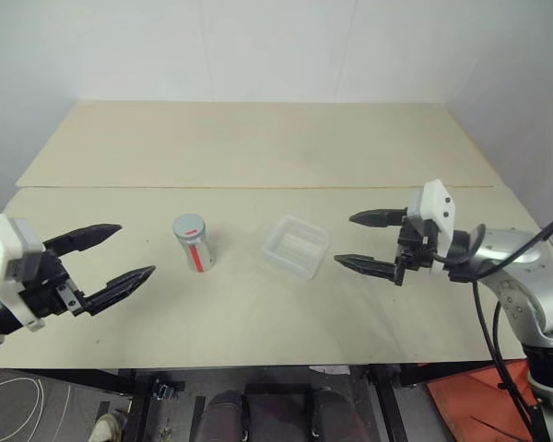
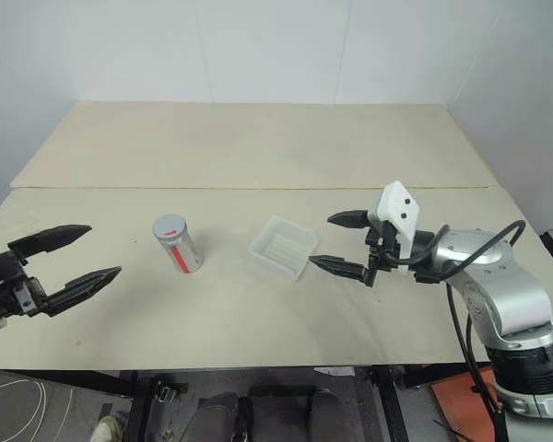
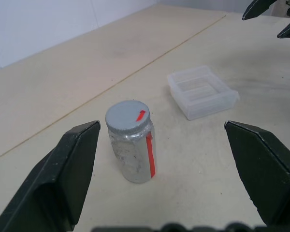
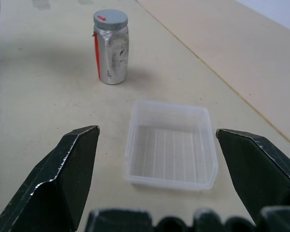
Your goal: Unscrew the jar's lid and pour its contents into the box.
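Pale wooden table (image 1: 258,304), left gripper (image 1: 111,262) fingers spread wide and empty, right gripper (image 1: 367,241) likewise wide and empty, translucent box (image 1: 297,246) just ahead of the right gripper, jar (image 1: 194,244) upright between the grippers, nearer the left, grey lid (image 1: 189,226) screwed on

Bright, even light; soft shadows; sharp focus.
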